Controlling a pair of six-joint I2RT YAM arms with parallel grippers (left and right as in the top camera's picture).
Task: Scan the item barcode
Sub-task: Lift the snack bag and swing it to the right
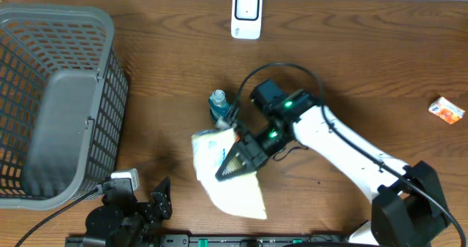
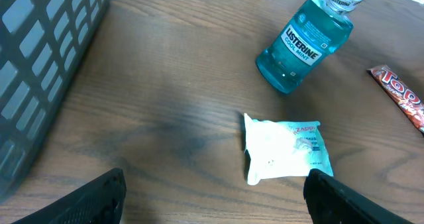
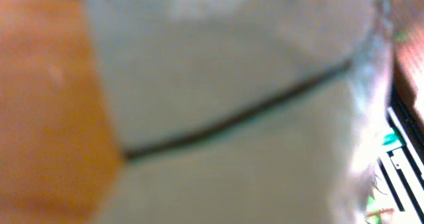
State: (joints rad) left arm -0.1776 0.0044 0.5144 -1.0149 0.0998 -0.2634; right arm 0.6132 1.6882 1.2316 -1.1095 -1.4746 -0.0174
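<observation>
Wooden tabletop (image 1: 351, 50) carries everything. At its near edge the left gripper (image 2: 215, 177) hangs above the wood with its fingers spread wide, holding nothing and touching nothing.

Just beyond it, seen from overhead, the right gripper (image 1: 235, 163) is clamped on a white packet (image 1: 234, 192). The right wrist camera shows only a blurred white surface crossed by one dark line, pressed close to the lens.

The left wrist camera shows a white packet lying flat on the wood, printed end to the right, with no gripper on it. I cannot tell whether it is the same packet.

Past the packet stands one blue mouthwash bottle (image 2: 301, 45), upright, near it but apart. Right of the bottle is one wrapped bar (image 2: 401, 95).

One grey basket (image 1: 110, 93) stands along the left side. One white scanner (image 1: 246, 14) sits at the far edge, well apart from the packet.
</observation>
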